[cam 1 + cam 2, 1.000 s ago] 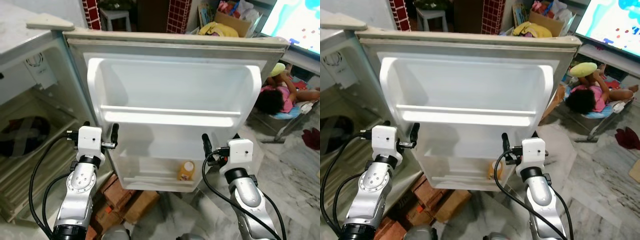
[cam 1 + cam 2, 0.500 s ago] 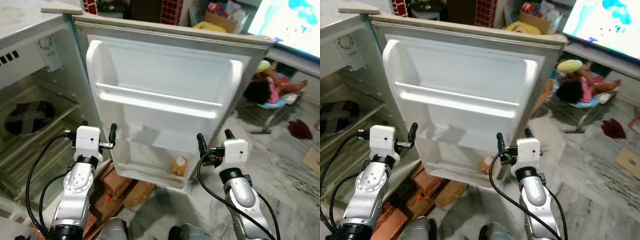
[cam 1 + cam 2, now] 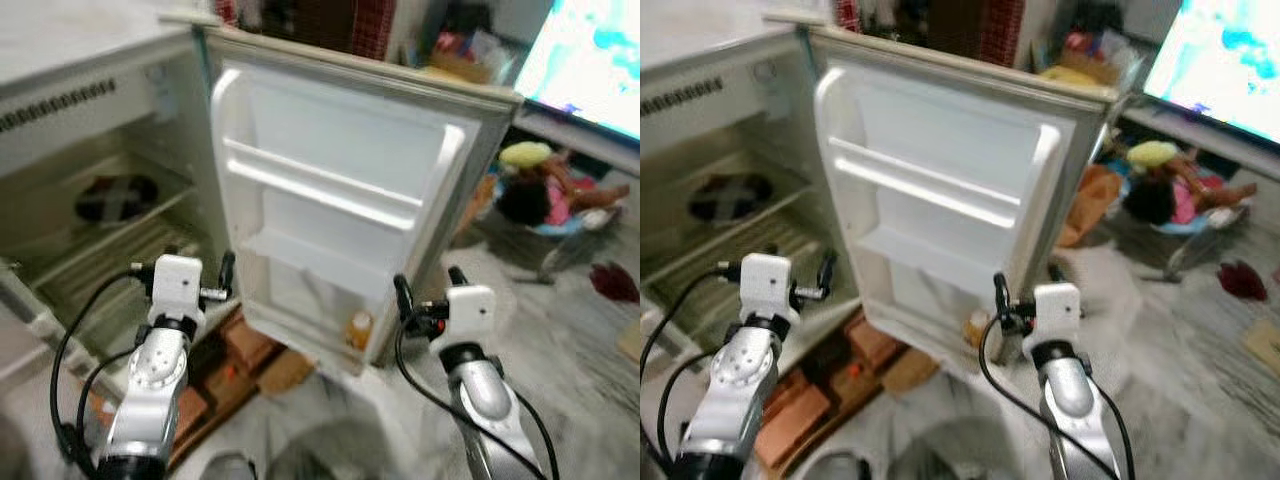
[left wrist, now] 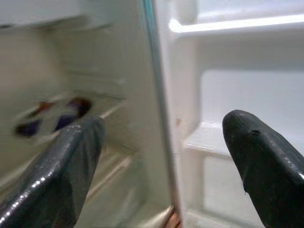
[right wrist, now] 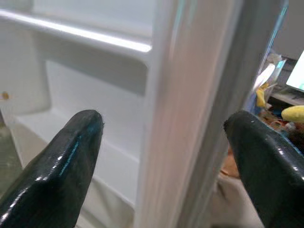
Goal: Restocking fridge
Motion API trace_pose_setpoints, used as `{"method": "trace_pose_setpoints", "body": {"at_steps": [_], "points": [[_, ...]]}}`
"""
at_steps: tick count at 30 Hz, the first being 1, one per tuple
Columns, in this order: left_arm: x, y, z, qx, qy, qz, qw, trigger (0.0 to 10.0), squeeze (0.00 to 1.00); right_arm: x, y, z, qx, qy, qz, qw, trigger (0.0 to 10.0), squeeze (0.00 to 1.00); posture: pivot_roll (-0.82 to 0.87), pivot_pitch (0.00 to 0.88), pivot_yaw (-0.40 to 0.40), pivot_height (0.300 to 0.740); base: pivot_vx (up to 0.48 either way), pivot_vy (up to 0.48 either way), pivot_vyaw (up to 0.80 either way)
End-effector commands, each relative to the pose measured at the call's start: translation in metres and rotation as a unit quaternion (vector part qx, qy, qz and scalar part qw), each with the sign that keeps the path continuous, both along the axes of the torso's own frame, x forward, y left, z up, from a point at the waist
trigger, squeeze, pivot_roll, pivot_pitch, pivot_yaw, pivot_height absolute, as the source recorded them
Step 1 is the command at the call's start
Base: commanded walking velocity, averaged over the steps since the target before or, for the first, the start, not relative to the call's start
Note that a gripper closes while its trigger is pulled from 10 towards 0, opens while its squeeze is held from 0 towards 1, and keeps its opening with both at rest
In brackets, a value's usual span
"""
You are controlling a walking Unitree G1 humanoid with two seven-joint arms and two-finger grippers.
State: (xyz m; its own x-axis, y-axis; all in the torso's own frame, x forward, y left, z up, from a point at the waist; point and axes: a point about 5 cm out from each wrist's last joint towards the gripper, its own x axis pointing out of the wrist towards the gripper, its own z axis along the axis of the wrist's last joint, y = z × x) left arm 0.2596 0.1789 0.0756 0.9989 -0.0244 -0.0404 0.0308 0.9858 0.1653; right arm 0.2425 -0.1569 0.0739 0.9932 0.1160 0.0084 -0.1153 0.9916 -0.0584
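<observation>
The fridge stands open, its white door swung out toward me with bare upper racks. A small orange bottle stands in the door's bottom rack. Inside the cabinet, a dark patterned item lies on a wire shelf. My left gripper is held up, open with nothing in it, in front of the cabinet's edge beside the door hinge. My right gripper is open too, level with the door's outer edge, just right of the bottle. The views are blurred.
Bricks and cardboard lie on the floor under the door. A person lies on a low cot at the right near a yellow cushion. A bright screen is at the back right, and a red cloth on the marble floor.
The whole picture has shifted: more of the cabinet's inside shows at the left and the door sits further right. Both grippers keep the same raised, open pose.
</observation>
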Motion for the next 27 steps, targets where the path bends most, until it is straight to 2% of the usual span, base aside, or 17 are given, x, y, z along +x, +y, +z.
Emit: {"method": "trace_pose_setpoints", "body": {"at_steps": [1,6,10,16,25,27], "points": [[0.002,-0.003,0.003,0.002,-0.006,-0.007,1.0,10.0,0.0,-0.001,-0.005,-0.003,-0.004,0.005,-0.008,1.0,10.0,0.0,0.04,0.0,-0.032,0.74,0.0,0.0,0.0],[-0.001,-0.005,0.001,-0.001,0.0,-0.013,1.0,10.0,0.0,-0.003,-0.009,-0.008,-0.008,0.013,-0.011,1.0,10.0,0.0,0.04,0.0,-0.035,0.74,0.0,0.0,0.0],[-0.005,-0.004,0.0,-0.005,0.005,-0.019,1.0,10.0,0.0,-0.013,-0.014,-0.012,-0.014,0.026,0.018,0.999,10.0,0.0,0.04,0.0,-0.039,0.74,0.0,0.0,0.0],[-0.008,0.0,-0.002,0.006,0.006,-0.015,1.0,10.0,0.0,-0.021,-0.03,-0.017,-0.031,0.04,0.027,0.998,10.0,0.0,0.04,0.0,-0.043,0.74,0.0,0.0,0.0],[-0.011,-0.004,-0.004,0.004,0.007,-0.014,1.0,10.0,0.0,-0.023,-0.028,-0.02,-0.036,0.046,0.048,0.997,10.0,0.0,0.04,0.0,-0.043,0.74,0.0,-0.335,0.0],[-0.011,-0.003,-0.004,0.004,0.009,-0.012,1.0,10.0,0.0,-0.023,-0.028,-0.02,-0.037,0.046,0.051,0.997,10.0,0.0,0.04,0.0,-0.042,0.74,0.0,-0.405,0.8]]}}
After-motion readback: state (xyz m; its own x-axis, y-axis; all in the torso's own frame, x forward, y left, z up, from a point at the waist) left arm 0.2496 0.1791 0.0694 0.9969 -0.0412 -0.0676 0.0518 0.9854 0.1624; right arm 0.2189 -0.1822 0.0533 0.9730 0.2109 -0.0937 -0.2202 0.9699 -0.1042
